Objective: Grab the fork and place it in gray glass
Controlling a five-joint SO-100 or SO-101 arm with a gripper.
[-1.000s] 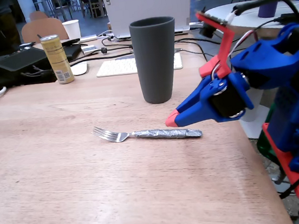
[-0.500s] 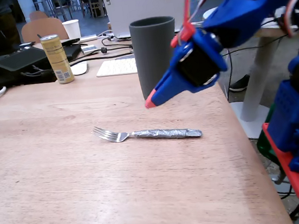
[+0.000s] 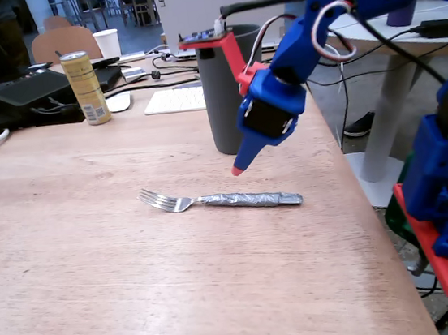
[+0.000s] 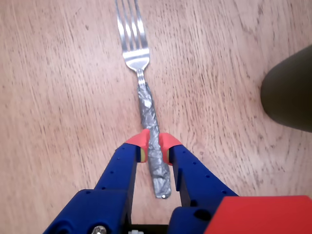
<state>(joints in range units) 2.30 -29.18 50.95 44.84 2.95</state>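
The fork (image 3: pixel 212 201) lies flat on the wooden table (image 3: pixel 98 273), tines to the left and its tape-wrapped handle to the right. The gray glass (image 3: pixel 218 94) stands upright just behind it. My gripper (image 3: pixel 238 168) hangs a little above the handle, pointing down, in front of the glass. In the wrist view the fork (image 4: pixel 147 109) runs up the middle. The red fingertips (image 4: pixel 142 140) of my gripper (image 4: pixel 154 141) sit either side of the handle with a narrow gap, slightly open and holding nothing. The glass (image 4: pixel 290 92) shows at the right edge.
A yellow drink can (image 3: pixel 86 88) and a white paper cup (image 3: pixel 107 44) stand at the back left, beside a keyboard (image 3: pixel 175 100) and cables. The table's right edge (image 3: pixel 379 230) runs close to the fork's handle end.
The arm shifted a little to the left at about the same height, and the gripper turned to point more steeply down. The gripper now hovers just above the fork handle. The fork and glass have not moved.
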